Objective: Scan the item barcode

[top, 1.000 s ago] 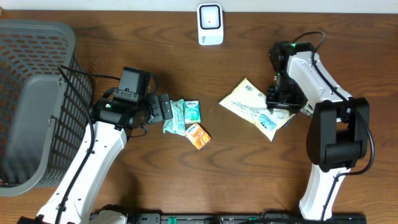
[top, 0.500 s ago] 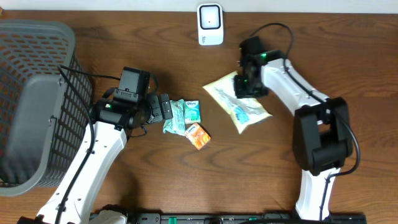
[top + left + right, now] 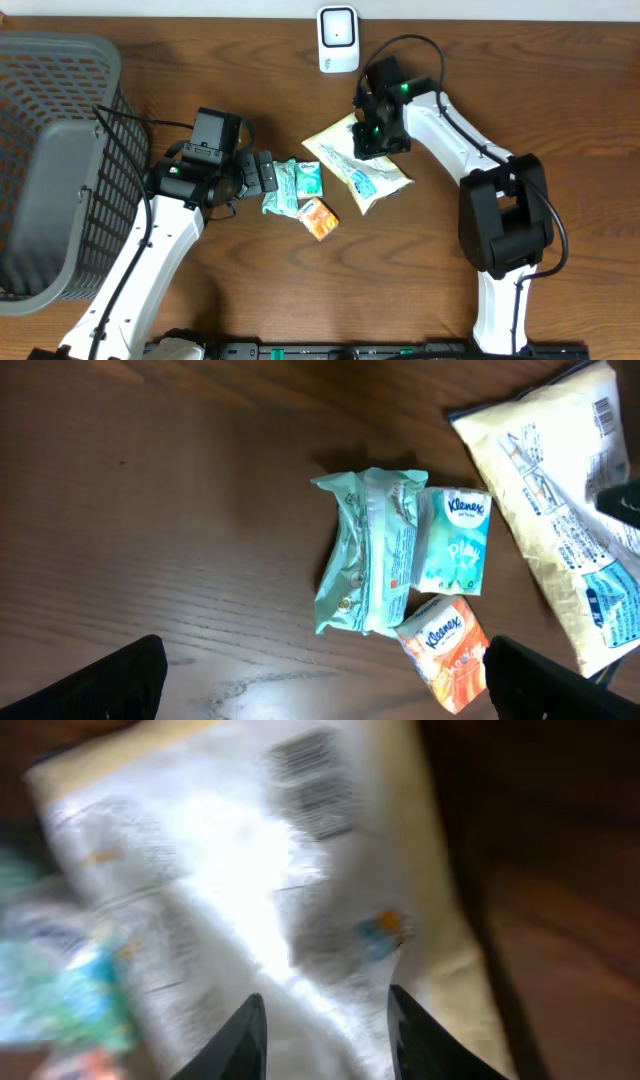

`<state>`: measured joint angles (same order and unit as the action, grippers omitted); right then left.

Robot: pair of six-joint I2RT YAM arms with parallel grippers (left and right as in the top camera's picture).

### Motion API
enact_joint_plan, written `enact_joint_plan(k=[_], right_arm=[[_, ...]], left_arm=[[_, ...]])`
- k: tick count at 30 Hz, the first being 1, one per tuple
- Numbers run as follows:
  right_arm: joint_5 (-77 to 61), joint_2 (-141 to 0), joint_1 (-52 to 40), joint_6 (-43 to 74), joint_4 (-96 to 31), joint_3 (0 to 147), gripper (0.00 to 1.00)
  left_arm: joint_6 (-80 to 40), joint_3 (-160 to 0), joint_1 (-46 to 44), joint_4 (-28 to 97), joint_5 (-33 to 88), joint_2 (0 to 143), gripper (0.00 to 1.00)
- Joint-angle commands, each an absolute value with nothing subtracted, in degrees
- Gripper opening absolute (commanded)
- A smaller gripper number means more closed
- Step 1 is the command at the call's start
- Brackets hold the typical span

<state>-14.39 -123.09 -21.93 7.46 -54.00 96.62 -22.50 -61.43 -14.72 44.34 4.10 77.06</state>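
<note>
The item, a cream and white snack bag (image 3: pixel 352 168), lies tilted in the middle of the table, below the white scanner (image 3: pixel 338 40). My right gripper (image 3: pixel 376 136) is shut on the bag's upper right part. In the right wrist view the bag (image 3: pixel 230 880) fills the frame between the two dark fingertips (image 3: pixel 248 1038), blurred, with its barcode (image 3: pixel 318 782) showing near the top. My left gripper (image 3: pixel 266 173) stands open beside the tissue packs, holding nothing. In the left wrist view the left gripper (image 3: pixel 325 685) has its fingers wide apart over bare wood.
A green pack (image 3: pixel 282 190), a teal Kleenex pack (image 3: pixel 309 178) and an orange Kleenex pack (image 3: pixel 318 218) lie clustered left of the bag. A grey mesh basket (image 3: pixel 60 90) fills the left edge of the table. The same three packs show in the left wrist view, the green one (image 3: pixel 365 555) in the middle.
My right arm has swung left and towards the scanner, carrying the bag from the right side to the table's middle. The left arm has stayed still.
</note>
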Motion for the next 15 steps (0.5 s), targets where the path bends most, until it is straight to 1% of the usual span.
enact_joint_plan(k=[1, 4, 12, 15], right_arm=[[-22.83, -122.32, -22.28, 6.13, -58.04, 102.21, 0.29], [-26.70, -122.26, -23.46, 6.17, -59.75, 102.80, 0.23], [-27.55, -122.26, -27.66, 9.39, -60.23, 98.21, 0.25], [-25.17, -122.26, -28.69, 9.41, -60.77, 95.33, 0.25]], left_arm=[[-22.15, -62.06, -14.41, 44.34, 3.16, 77.14, 1.00], [-22.15, -62.06, -14.41, 44.34, 3.16, 77.14, 1.00], [-22.15, -62.06, -14.41, 44.34, 3.16, 77.14, 1.00], [-22.15, -62.06, -14.41, 44.34, 3.16, 77.14, 1.00]])
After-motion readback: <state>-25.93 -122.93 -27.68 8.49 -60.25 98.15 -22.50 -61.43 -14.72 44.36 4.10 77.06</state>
